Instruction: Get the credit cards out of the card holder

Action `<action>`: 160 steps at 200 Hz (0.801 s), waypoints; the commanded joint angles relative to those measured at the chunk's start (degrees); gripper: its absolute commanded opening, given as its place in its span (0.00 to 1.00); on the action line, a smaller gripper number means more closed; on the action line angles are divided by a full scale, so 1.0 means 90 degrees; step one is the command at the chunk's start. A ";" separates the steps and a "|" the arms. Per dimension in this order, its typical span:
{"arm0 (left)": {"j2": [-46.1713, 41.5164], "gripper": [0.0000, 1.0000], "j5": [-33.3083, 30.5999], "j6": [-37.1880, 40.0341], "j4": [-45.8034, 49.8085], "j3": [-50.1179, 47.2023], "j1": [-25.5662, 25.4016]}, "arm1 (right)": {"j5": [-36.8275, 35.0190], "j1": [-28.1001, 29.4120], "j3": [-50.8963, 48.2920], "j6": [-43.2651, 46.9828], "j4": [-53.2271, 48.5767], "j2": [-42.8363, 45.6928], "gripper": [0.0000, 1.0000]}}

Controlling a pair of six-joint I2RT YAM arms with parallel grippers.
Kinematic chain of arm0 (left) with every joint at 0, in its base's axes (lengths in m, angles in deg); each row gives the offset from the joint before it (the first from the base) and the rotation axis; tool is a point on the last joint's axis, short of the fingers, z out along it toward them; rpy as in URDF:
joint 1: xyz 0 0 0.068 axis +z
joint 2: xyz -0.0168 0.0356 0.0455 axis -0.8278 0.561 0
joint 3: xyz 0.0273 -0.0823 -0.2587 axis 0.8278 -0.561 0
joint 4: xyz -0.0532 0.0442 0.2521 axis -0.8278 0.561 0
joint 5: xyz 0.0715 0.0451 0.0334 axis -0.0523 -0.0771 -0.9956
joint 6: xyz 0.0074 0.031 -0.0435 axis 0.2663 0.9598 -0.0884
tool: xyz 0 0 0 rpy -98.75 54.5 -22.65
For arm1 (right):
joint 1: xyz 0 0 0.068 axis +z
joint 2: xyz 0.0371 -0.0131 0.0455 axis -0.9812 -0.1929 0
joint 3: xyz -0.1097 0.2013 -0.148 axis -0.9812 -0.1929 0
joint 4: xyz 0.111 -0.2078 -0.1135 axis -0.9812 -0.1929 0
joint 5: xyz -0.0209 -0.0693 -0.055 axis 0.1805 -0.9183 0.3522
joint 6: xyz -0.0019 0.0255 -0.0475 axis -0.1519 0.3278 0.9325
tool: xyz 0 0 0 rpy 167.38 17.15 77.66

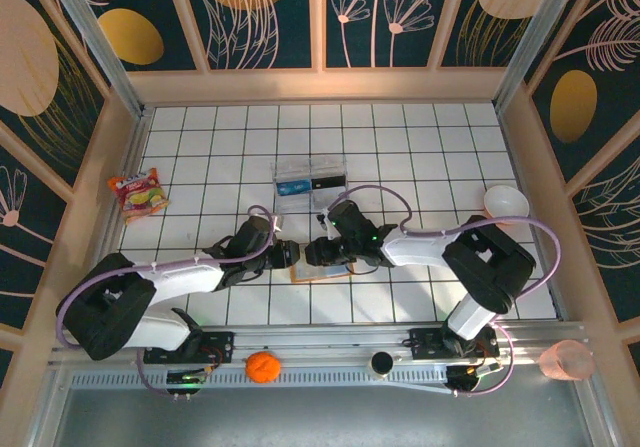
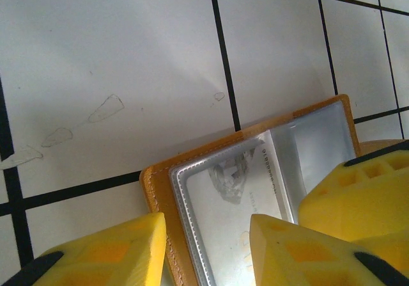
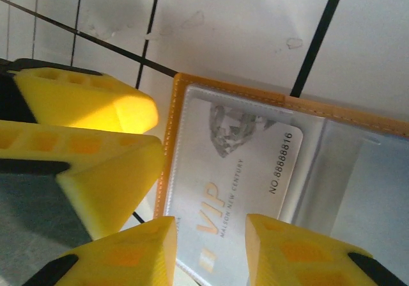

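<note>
The card holder (image 1: 322,271) lies open on the white tiled table, orange leather with a clear inner pocket (image 2: 319,139). In that pocket sits a silver-grey credit card (image 3: 243,164) printed with "VIP" and a number; its pale face (image 2: 236,203) also shows in the left wrist view. My left gripper (image 2: 208,254) hovers open over the holder's stitched edge, nothing between its fingers (image 2: 96,254). My right gripper (image 3: 208,251) stands open over the card's near end. The two grippers (image 1: 290,255) (image 1: 315,254) almost touch nose to nose above the holder.
A clear plastic box (image 1: 310,180) stands just behind the grippers. A snack packet (image 1: 139,193) lies at the far left, a white bowl (image 1: 506,202) at the right. An orange fruit (image 1: 262,366) and a pink cup (image 1: 565,359) rest on the front rail.
</note>
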 commanded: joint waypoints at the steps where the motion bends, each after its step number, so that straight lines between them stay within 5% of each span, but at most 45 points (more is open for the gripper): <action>1: 0.0055 0.39 0.0096 -0.0024 -0.0198 -0.0078 0.0023 | 0.0044 -0.0029 0.0188 -0.0112 0.0138 -0.0089 0.34; 160: -0.0137 0.37 0.0160 -0.0132 -0.0266 -0.0194 0.0028 | -0.0703 0.0008 0.0189 -0.0244 -0.0222 -0.0402 0.33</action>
